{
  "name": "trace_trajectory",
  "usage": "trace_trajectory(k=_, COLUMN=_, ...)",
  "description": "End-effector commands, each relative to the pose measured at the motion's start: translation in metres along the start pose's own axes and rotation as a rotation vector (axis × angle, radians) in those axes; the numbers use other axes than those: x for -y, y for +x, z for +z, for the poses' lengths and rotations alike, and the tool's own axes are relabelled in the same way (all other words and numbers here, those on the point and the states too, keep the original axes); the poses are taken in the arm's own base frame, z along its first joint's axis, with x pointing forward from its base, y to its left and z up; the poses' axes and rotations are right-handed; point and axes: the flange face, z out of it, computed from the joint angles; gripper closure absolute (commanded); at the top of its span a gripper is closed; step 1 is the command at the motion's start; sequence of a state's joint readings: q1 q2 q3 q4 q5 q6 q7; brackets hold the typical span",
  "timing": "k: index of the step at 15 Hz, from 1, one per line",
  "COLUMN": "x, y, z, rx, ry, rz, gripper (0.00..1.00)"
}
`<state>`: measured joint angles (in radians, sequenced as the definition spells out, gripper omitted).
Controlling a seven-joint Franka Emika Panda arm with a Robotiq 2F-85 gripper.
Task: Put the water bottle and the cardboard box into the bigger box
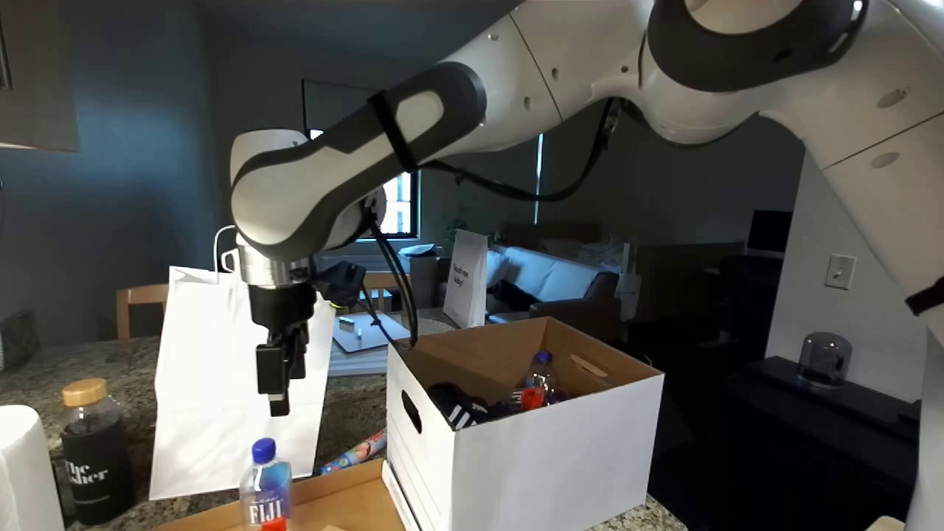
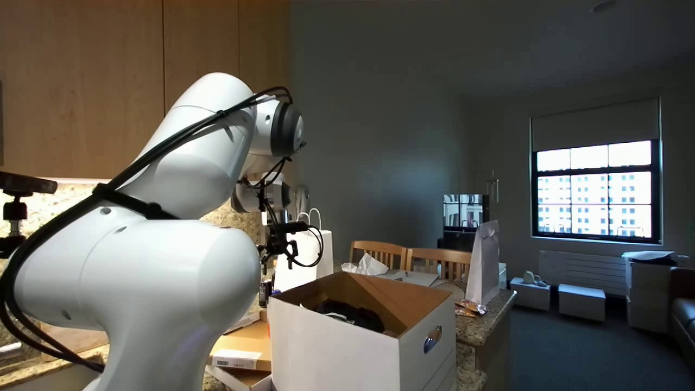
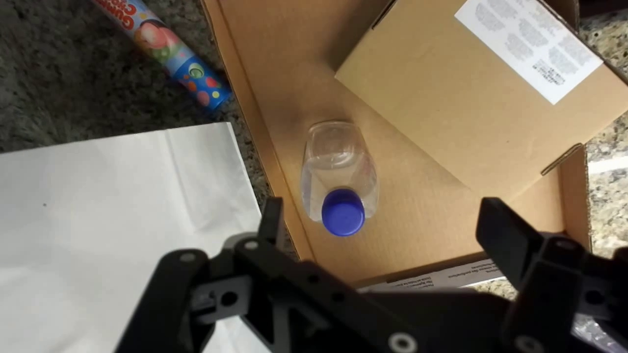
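A clear water bottle [image 3: 338, 171] with a blue cap stands upright in a shallow cardboard tray [image 3: 402, 235], as the wrist view shows; its label [image 1: 267, 510] reads in an exterior view. My gripper [image 3: 385, 213] hangs above, open, its fingers apart and holding nothing, with the bottle lower down and nearer the left finger. The brown cardboard box [image 3: 466, 108] with a white sticker lies in the tray's opposite part, partly past its rim. White outside and brown inside, the bigger box [image 1: 553, 457] stands open beside the tray; another blue-capped bottle [image 1: 542, 382] and dark items are inside.
A tall white paper bag [image 1: 228, 398] stands close behind the gripper. A colourful tube [image 3: 181, 63] lies beside the tray. The dark jar [image 1: 96, 450] and a white roll [image 1: 26, 472] are at the counter's side. The bigger box's wall rises between tray and its inside.
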<state>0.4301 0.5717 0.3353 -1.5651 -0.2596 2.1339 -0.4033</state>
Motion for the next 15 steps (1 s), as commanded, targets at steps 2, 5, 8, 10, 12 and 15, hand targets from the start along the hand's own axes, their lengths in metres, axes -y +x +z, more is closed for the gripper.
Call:
trace_trajectory(k=2, x=-0.003, y=0.005, z=0.007, rx=0.01, ry=0.032, rz=-0.007, gripper=0.0)
trace_trajectory(k=5, x=0.002, y=0.015, z=0.018, rx=0.008, ry=0.077, rz=-0.059, gripper=0.0)
trace_trajectory(k=8, x=0.006, y=0.025, z=0.03, rx=0.027, ry=0.114, rz=-0.106, gripper=0.0)
trace_trajectory(k=10, x=0.006, y=0.032, z=0.038, rx=0.043, ry=0.118, rz=-0.13, gripper=0.0)
trace_trajectory(k=12, x=0.002, y=0.037, z=0.045, rx=0.054, ry=0.118, rz=-0.132, gripper=0.0)
trace_trajectory(k=15, x=-0.004, y=0.043, z=0.055, rx=0.07, ry=0.107, rz=-0.134, gripper=0.0)
